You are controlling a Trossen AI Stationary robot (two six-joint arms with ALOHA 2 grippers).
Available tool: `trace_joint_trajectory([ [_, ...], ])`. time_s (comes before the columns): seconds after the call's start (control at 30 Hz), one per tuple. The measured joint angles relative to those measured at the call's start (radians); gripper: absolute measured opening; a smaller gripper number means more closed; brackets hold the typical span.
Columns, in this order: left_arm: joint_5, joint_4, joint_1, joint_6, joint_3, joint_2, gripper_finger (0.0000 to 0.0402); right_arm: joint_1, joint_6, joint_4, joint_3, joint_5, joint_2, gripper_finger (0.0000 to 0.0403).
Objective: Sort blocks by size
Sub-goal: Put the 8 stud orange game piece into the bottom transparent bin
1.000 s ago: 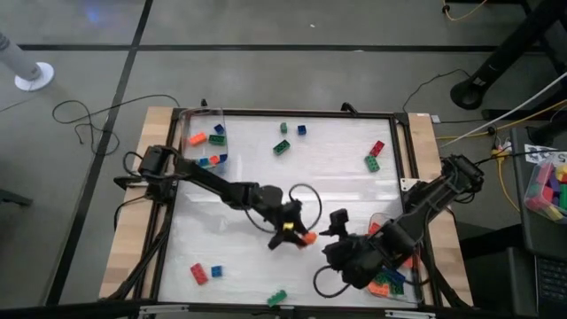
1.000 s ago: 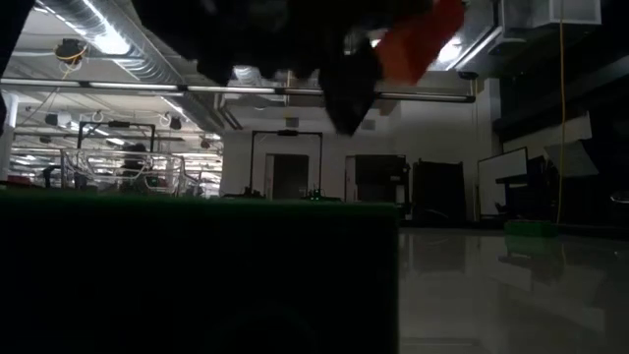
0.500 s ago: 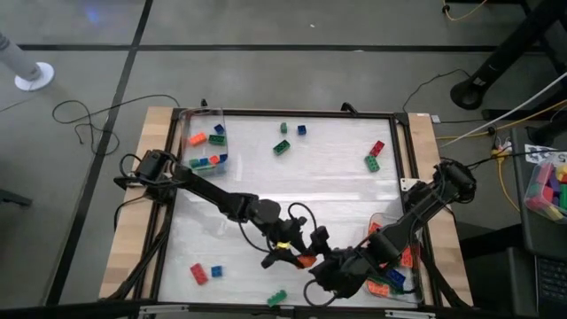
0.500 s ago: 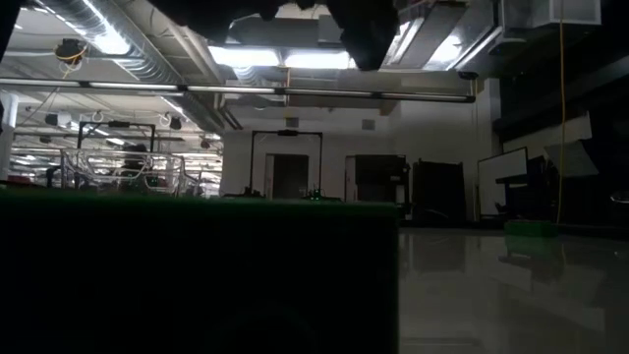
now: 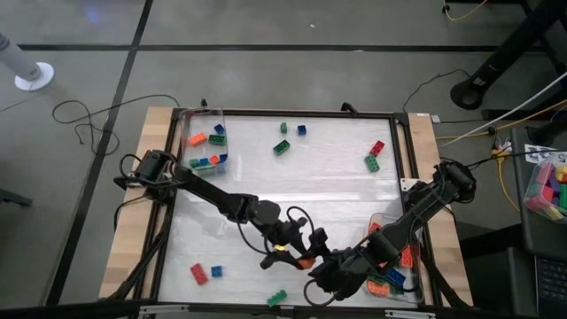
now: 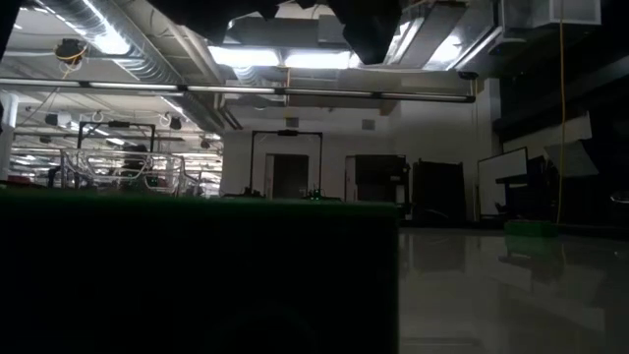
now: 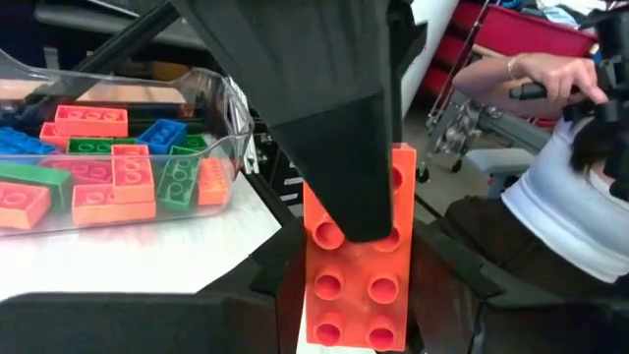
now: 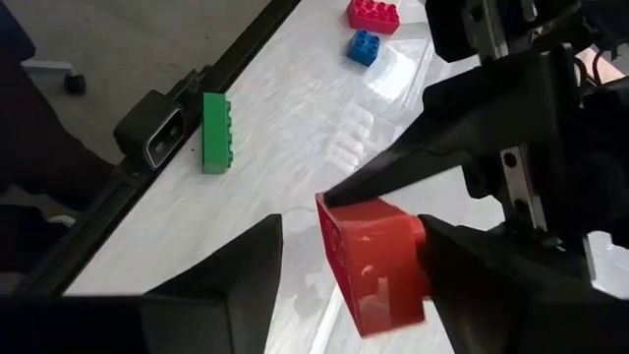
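Observation:
An orange-red long brick [image 7: 359,285] hangs over the table's near middle, with my left gripper [image 5: 297,257] shut on it. My right gripper [image 8: 359,295] stands open around the same brick [image 8: 373,270]. One of its fingers [image 7: 339,128] lies over the brick's studded face, and the other stands well apart. Beside them to the right, a clear bin [image 5: 394,270] holds several long bricks. A second clear bin [image 5: 205,142] at the far left holds several more. My left gripper pinches the brick's two long sides [image 7: 313,295] near its back end. Its fingers are nearly level, coming from the table's far left, and lie along the brick. The brick sticks out ahead of them, studs up, clear of the table. Of my right gripper, I cannot tell whether the finger over the studded face [image 7: 388,236] touches it.
Loose bricks lie about: green [image 5: 277,297] at the near edge, red [image 5: 198,272] and blue [image 5: 216,270] at the near left, and green [image 5: 282,146], blue [image 5: 301,129], red [image 5: 377,147] and green [image 5: 371,162] at the far side. A seated person [image 7: 580,167] shows beyond the table.
My left gripper has carried the orange-red brick toward the table's near edge and rolled its wrist. My right gripper has moved toward the near left and tipped down, closing in around the brick. Both have kept still for the last half second.

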Motion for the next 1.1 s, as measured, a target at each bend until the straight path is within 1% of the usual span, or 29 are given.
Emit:
trace_joint_trajectory([
  [0.13,0.001,-0.001,-0.006,0.022,0.000,0.000,0.0132,-0.010,0.002,-0.005,0.000,-0.001,0.000,0.0197],
  [0.33,0.004,-0.004,-0.011,0.045,0.000,0.000,0.0132,-0.018,-0.002,-0.006,0.000,-0.006,0.000,0.0112],
  [0.4,0.005,-0.004,-0.011,0.045,0.000,0.000,0.0134,-0.017,-0.006,-0.006,0.000,-0.011,0.000,0.0090],
  [0.47,0.000,-0.004,-0.011,0.043,0.000,0.000,0.0145,-0.016,-0.005,-0.006,0.000,-0.017,0.000,0.0090],
  [0.6,-0.052,-0.008,-0.013,0.040,0.000,0.000,0.0187,-0.015,0.015,-0.019,0.000,-0.020,-0.001,0.0090],
  [0.67,-0.061,-0.007,-0.008,0.040,0.000,0.000,0.0208,-0.015,0.057,-0.038,0.000,-0.043,-0.009,0.0093],
  [0.73,-0.063,-0.021,0.003,0.040,0.000,0.000,0.0224,-0.016,0.112,-0.083,0.000,-0.068,-0.022,0.0105],
  [0.83,-0.060,-0.134,0.030,0.040,0.000,-0.021,0.0236,-0.005,0.217,-0.185,0.000,-0.082,-0.049,0.0113],
  [1.0,-0.055,-0.382,0.100,0.040,0.000,-0.088,0.0235,0.032,0.412,-0.382,0.001,-0.089,-0.114,0.0092],
  [1.1,-0.055,-0.498,0.141,0.039,0.000,-0.119,0.0232,0.069,0.562,-0.514,0.001,-0.089,-0.155,0.0092],
])
